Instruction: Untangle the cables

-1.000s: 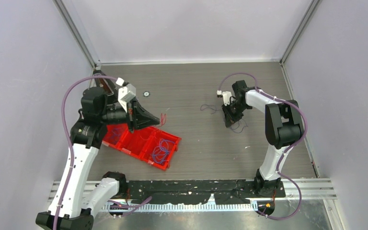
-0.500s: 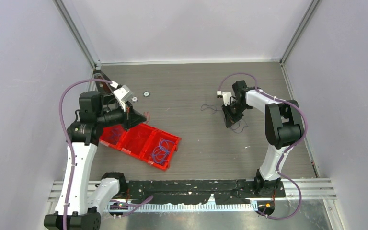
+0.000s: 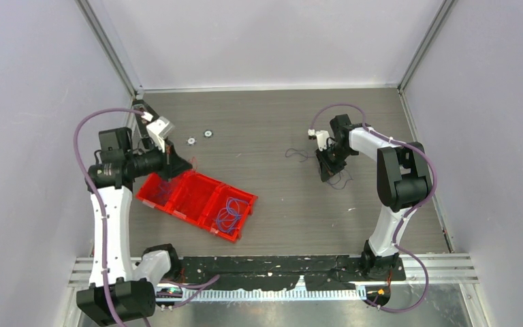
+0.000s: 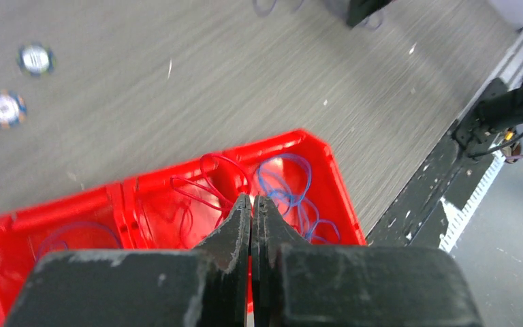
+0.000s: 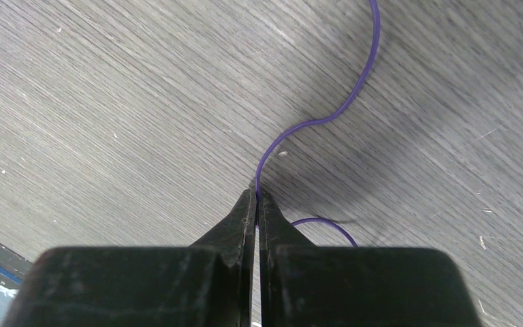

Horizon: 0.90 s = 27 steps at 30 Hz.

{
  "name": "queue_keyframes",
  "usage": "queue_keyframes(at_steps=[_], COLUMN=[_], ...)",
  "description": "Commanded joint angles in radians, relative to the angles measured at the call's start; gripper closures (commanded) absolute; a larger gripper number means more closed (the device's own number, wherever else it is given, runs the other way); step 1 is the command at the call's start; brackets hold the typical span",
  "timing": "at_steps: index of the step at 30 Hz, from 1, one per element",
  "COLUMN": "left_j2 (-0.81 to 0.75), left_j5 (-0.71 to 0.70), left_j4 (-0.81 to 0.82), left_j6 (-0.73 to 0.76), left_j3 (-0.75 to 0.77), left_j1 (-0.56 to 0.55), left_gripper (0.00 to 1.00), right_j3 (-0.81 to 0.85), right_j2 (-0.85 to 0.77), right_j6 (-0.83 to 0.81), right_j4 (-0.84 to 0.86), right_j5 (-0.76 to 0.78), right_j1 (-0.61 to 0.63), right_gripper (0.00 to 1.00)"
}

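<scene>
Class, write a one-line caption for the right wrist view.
Right tool pinches a thin purple cable lying curled on the grey table.

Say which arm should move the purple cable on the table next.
Right: the right gripper pinches the purple cable; the left gripper holds a red cable over the tray.

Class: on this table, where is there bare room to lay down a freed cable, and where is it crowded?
Bare table lies between the red tray and the right gripper, and along the back wall. Crowded: purple cable around the right gripper, which pinches it; left gripper, shut on a red cable, beside two discs.
</scene>
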Motion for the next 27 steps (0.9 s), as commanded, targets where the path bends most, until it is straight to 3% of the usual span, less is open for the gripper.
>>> queue_keyframes(at_steps=[1,5,15,22,27], left_j2=[-0.052,-0.067,-0.076,-0.046,-0.028], left_j5=[0.201,0.231,0.060,0.005,-0.033], left_j4=[0.061,0.124,0.155,0.130,0.249], left_j6=[-0.108,-0.223,-0.175,-0.093,-0.117], left_j3=[0.145,0.165,0.095,-0.047,-0.228], left_j1=[0.004,0.004,0.012,0.011,-0.008], left_gripper=[1.00,1.00,1.00,1.00,1.00], right_j3=[0.018,0.033,0.051,0.044,0.041], right_j2=[-0.032,-0.020,0.000,-0.001,0.002], right_j6=[-0.013,-0.006,0.009,0.005,0.007], right_j4=[-0.033,-0.036,-0.040,-0.039,-0.038], right_j5=[0.022,0.018,0.006,0.007,0.004], right_j1=[-0.005,-0.004,-0.005,-0.005,-0.005], right_gripper=[0.95,0.95,0.95,0.95,0.95])
